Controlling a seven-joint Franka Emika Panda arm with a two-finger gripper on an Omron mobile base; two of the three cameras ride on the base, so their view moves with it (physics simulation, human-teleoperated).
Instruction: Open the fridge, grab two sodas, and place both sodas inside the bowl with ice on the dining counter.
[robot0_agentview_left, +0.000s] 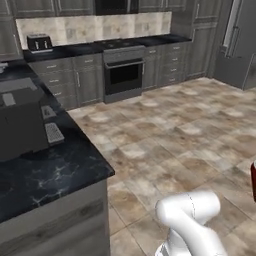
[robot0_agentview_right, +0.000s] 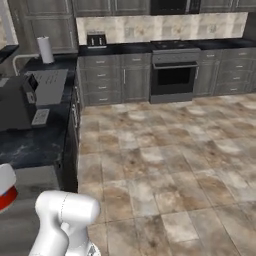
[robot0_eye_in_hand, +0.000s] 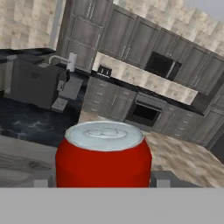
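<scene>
Claw (robot0_eye_in_hand: 103, 180) grips red soda can (robot0_eye_in_hand: 103, 153) w/ silver top.

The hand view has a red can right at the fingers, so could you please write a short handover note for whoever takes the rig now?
Gripper: shut on the red soda can, held upright, silver top showing.
Fridge: across the tiled floor, far right in the left base view, door closed.
Black marbled counter: close at the left; a dark grey appliance stands on it.
Done: one soda taken.
Left: carry this can to the bowl with ice, then fetch the second soda and place it there too.
</scene>
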